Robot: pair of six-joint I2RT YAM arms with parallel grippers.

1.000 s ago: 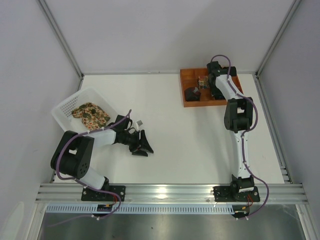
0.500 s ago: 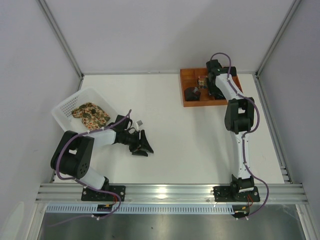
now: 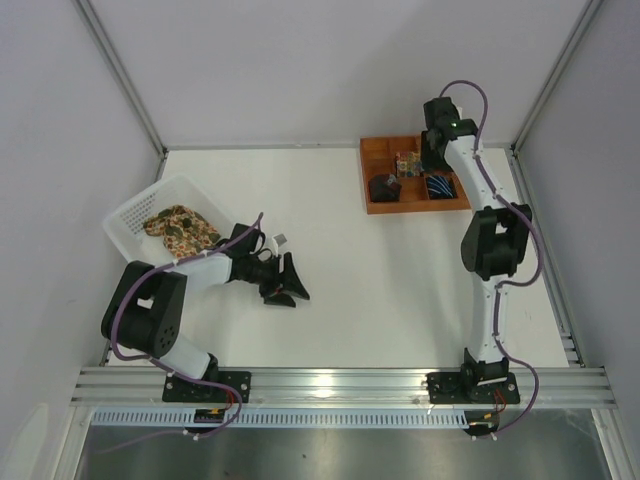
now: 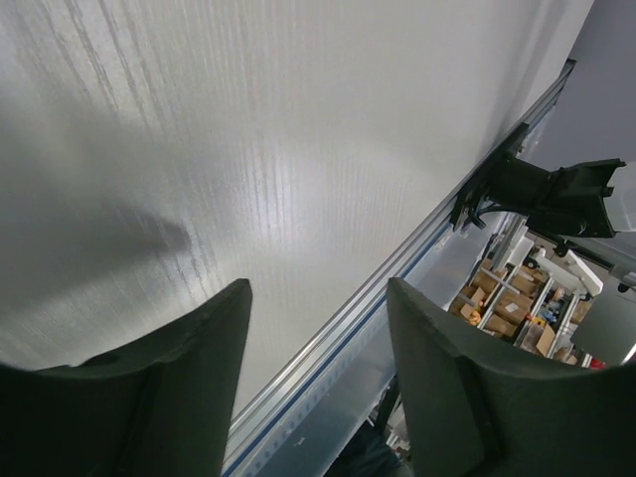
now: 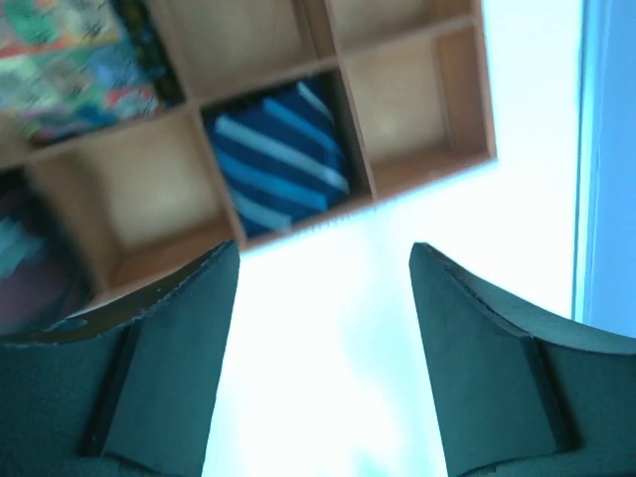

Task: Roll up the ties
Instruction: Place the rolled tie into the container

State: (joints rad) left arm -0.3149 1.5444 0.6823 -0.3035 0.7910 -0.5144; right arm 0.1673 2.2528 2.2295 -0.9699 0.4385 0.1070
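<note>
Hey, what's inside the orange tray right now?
The orange tray holds a navy striped tie, a multicoloured bundle and a dark bundle; several compartments are bare. The right arm covers its far right part, so that is hidden.

Right pincer (image 5: 323, 260) lifted off tray (image 5: 467, 94), exposing navy tie (image 5: 278, 159).

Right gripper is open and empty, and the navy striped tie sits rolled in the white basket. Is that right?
Not quite. The navy striped tie sits rolled in a compartment of the orange tray, not in the white basket; the right wrist view shows it. The right gripper is open and empty, as stated.
</note>
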